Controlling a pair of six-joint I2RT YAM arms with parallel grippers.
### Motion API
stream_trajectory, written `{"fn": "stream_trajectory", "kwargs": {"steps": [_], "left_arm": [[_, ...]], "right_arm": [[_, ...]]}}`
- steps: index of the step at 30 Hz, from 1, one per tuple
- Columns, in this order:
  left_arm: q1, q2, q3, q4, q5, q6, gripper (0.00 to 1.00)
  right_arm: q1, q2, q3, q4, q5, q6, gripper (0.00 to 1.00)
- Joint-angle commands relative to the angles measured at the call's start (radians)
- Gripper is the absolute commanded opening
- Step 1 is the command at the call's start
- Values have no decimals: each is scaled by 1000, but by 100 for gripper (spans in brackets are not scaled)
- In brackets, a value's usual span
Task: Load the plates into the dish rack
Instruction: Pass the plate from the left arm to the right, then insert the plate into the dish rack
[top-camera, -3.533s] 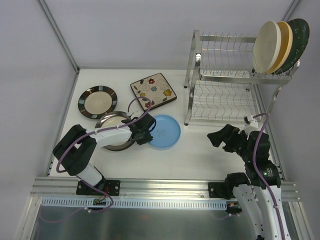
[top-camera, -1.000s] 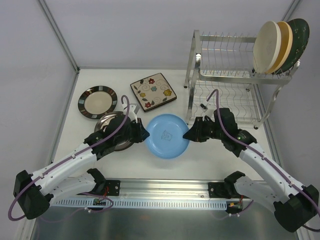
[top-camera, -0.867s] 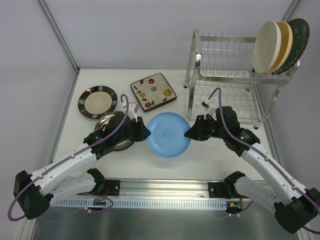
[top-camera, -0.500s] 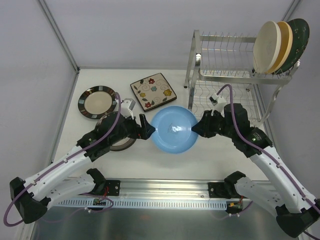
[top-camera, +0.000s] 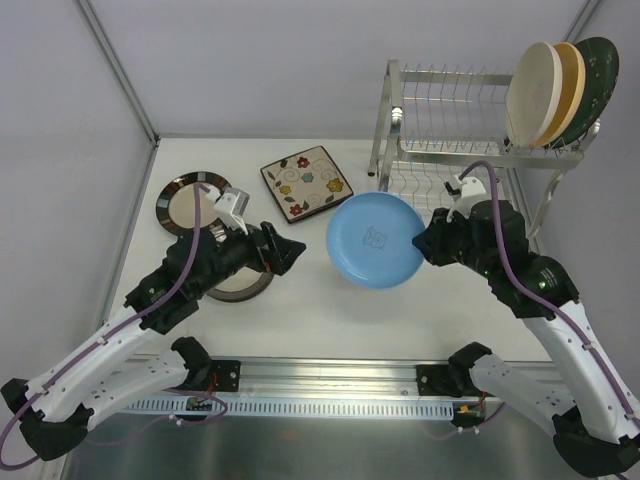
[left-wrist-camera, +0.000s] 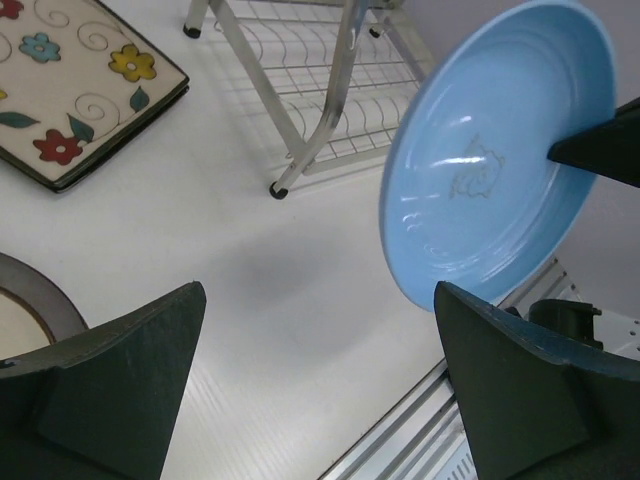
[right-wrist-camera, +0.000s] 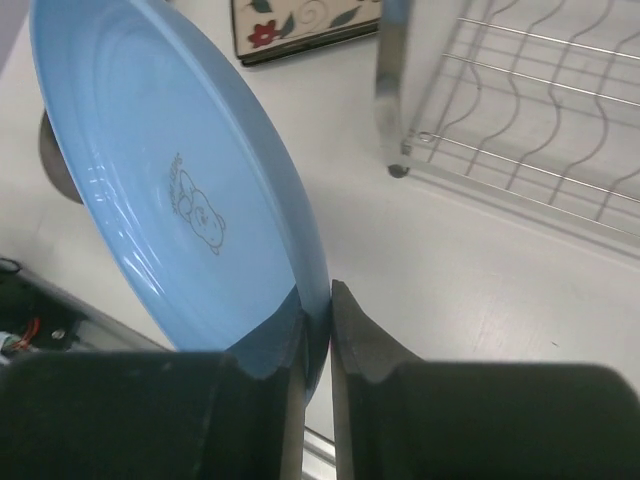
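1. While the right gripper (top-camera: 424, 242) is clamping the blue plate (top-camera: 372, 240) by its rim, the left gripper (top-camera: 293, 255) is hanging with its fingers spread wide. It is no longer touching the plate that it was pinching half a second ago.
2. The blue plate is hanging off the table (top-camera: 330, 320), tilted up on edge with its stamped upper side showing, just in front of the rack's (top-camera: 440, 150) left legs. Earlier it was lying flatter and farther from the rack.
3. Up in the rack's top right slots, three plates (top-camera: 555, 85) are standing, unchanged.
4. Left of the rack a square plate (top-camera: 307, 182) is lying flat, with a striped-rim plate (top-camera: 190, 203) farther left, both staying where they were.
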Motion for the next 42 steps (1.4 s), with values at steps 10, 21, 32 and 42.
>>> {"fn": "stream_trajectory", "kwargs": {"steps": [10,21,32,42], "left_arm": [[4,-88,-6,51,35,82,99],[64,-114,-140,-31,-101,41,99],[327,-103,-181,-189,26,40,99],[365,-79,-198,-233,-37,134,99]], "right_arm": [[-4,-17,89,-28,156,-27,1],[-6,14,361,0,275,-80,1],[-4,81,553,147,501,-230,1],[-4,132,593,441,783,-488,1]]}}
